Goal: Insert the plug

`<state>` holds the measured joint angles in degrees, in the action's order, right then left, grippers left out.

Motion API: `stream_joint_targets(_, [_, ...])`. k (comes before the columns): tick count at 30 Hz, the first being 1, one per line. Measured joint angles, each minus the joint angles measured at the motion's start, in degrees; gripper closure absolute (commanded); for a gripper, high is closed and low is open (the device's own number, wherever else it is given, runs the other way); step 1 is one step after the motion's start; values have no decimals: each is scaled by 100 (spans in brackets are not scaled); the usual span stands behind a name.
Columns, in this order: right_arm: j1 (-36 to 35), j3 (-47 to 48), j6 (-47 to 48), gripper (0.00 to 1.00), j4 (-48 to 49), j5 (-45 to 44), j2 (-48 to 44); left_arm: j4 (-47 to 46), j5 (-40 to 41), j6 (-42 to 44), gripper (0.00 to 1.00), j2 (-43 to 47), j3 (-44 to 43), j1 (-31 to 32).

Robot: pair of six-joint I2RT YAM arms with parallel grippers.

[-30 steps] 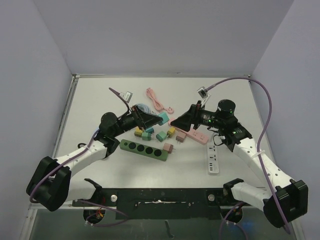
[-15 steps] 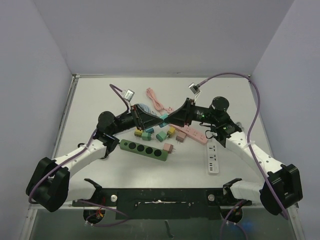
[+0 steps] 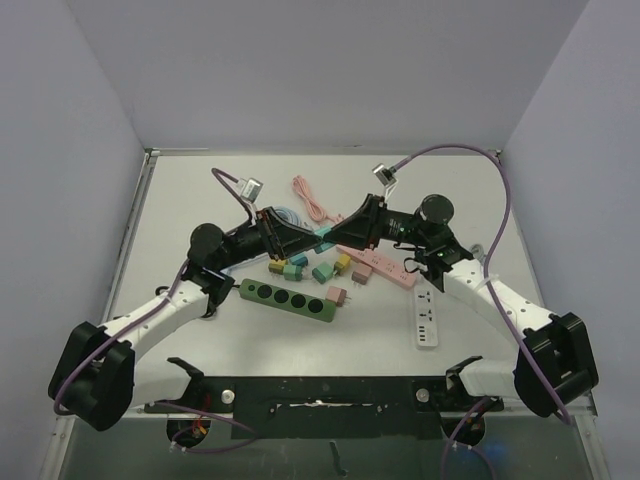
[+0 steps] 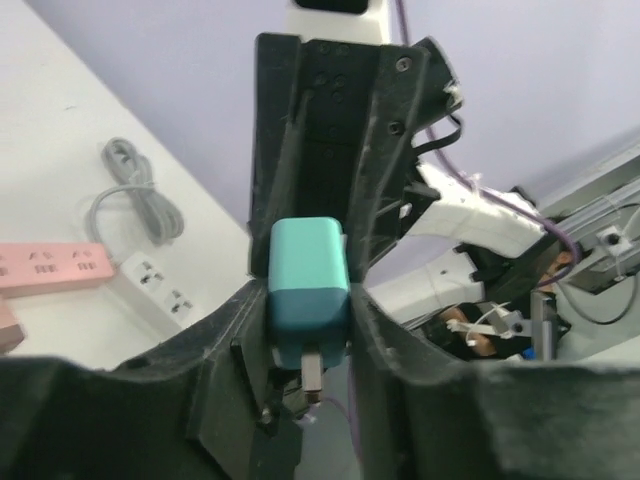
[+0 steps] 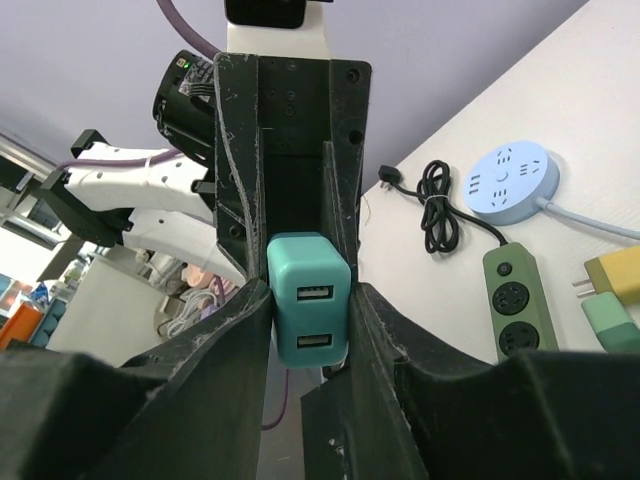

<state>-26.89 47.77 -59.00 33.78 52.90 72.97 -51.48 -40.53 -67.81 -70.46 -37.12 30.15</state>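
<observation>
The teal plug (image 3: 322, 232) is held above the table (image 3: 200, 200), clamped at once by the left pincer (image 4: 308, 300) and the right pincer (image 5: 310, 305), probably to pass it over for a better grip before insertion.

The light is bright and even, and the white table (image 3: 450, 190) shows only faint, soft shadows. The top view is sharp all over. In both wrist views the plug (image 4: 308, 290) is clear, but the dark fingers (image 4: 420, 400) up close look blurry.

Teal plug (image 4: 308, 285) aloft between fingers (image 4: 420, 380)
</observation>
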Motion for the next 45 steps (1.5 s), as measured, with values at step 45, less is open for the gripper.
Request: stream_joint_targets(45, [1622, 2162, 7560, 98, -6140, -1093, 2907, 6339, 3156, 3834, 27, 2472, -55, -1303])
